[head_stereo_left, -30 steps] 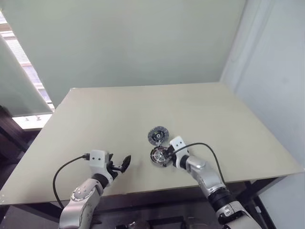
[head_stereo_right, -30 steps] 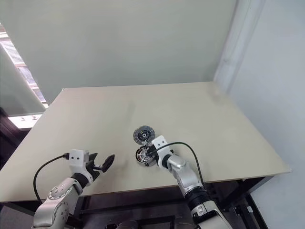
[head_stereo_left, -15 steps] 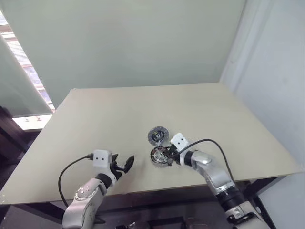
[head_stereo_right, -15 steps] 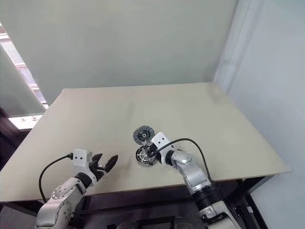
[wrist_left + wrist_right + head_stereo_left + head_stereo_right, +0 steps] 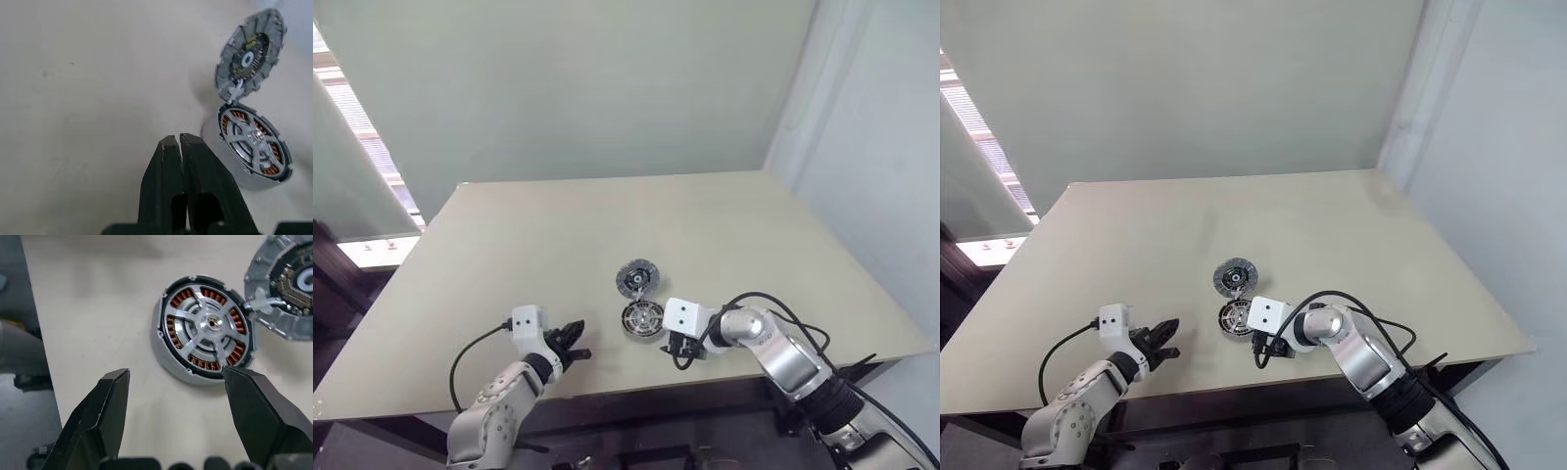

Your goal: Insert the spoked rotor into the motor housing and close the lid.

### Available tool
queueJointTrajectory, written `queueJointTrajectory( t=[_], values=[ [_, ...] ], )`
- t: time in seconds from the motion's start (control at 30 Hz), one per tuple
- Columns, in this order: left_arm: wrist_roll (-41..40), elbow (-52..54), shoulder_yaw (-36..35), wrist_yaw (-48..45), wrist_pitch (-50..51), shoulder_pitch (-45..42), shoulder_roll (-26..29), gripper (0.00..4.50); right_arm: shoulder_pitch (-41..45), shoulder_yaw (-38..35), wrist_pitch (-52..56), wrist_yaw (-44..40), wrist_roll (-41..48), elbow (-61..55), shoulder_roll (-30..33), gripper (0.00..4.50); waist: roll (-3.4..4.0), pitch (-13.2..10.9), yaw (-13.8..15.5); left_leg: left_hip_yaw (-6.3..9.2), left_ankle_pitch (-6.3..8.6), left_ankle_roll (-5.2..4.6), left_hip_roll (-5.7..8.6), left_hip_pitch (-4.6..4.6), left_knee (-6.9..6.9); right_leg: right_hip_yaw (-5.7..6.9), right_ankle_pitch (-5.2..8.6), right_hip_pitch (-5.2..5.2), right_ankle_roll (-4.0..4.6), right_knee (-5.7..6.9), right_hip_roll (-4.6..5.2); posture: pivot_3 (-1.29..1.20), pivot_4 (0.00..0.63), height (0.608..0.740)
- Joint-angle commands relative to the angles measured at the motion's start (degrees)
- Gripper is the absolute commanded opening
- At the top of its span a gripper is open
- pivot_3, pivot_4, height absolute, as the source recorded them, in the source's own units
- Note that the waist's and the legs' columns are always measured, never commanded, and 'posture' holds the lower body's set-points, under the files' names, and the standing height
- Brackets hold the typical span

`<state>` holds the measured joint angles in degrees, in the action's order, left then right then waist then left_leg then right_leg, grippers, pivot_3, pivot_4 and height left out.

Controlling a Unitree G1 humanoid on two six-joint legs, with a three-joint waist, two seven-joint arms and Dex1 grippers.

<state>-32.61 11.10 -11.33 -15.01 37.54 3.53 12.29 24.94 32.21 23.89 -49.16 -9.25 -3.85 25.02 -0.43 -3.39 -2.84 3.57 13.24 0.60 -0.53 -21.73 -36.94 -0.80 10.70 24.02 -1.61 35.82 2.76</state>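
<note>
The motor housing (image 5: 167,354) lies on the table near the front middle, copper windings ringing its inside. The spoked rotor (image 5: 210,323) sits in it, silver spokes facing up. Just beyond and touching it lies the lid (image 5: 637,278), flat and grey, inner face up, joined to the housing by a small white piece. My right gripper (image 5: 176,374) is open, just short of the housing on its near right, touching nothing. My left gripper (image 5: 177,142) is shut and empty, left of the housing, with bare table between them.
The beige table (image 5: 558,235) runs wide to the back and both sides. Its front edge passes just under both grippers. A black cable (image 5: 773,305) loops beside my right forearm. A pale wall stands behind the table.
My right gripper let go of the rotor in the housing, opened and drew back toward the front edge while rolling. My left gripper closed from wide open.
</note>
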Motion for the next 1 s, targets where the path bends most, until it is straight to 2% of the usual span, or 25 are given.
queueJointTrajectory(
  t=[0.03, 0.27, 0.53, 1.0],
  values=[
    [-1.7, 2.4, -1.7, 1.2, 1.9, -1.7, 0.0, 0.01, 3.0, 1.9, -1.0, -2.5, -2.5, -2.7, 1.1, 3.29, 0.0, 0.0, 0.0, 0.0, 0.0, 0.0, 0.01, -0.02, 0.0, 0.0, 0.0, 0.01, 0.0, -0.01, 0.0, 0.0, 0.0, 0.74],
    [-2.2, 2.3, -2.1, 1.8, 5.4, -2.0, 0.3, 0.01, 7.3, 6.6, -1.6, -6.0, -6.5, -0.4, 0.1, 3.29, -0.02, 0.0, 0.0, 0.04, -0.01, 0.0, 0.01, 0.07, 0.0, 0.01, 0.0, -0.08, 0.0, 0.01, 0.0, 0.0, 0.0, 0.74],
    [-1.9, 2.9, -1.5, 1.8, 6.0, -1.0, -0.2, 0.01, 9.5, 9.1, -4.5, -5.3, -9.6, 5.2, -2.5, 3.29, -0.03, 0.0, 0.0, 0.05, -0.01, 0.0, 0.02, 0.07, 0.0, 0.01, 0.0, -0.1, 0.0, 0.01, 0.0, 0.0, 0.0, 0.74],
    [-1.3, 2.8, -0.5, 1.8, 5.9, -0.8, -0.3, 0.01, 12.6, 8.3, -6.8, -3.3, -13.3, 16.0, -4.8, 3.29, -0.03, 0.0, 0.0, 0.07, -0.01, 0.0, 0.02, 0.11, 0.0, 0.02, 0.0, -0.14, 0.0, 0.02, -0.01, 0.0, 0.0, 0.74]
  ],
)
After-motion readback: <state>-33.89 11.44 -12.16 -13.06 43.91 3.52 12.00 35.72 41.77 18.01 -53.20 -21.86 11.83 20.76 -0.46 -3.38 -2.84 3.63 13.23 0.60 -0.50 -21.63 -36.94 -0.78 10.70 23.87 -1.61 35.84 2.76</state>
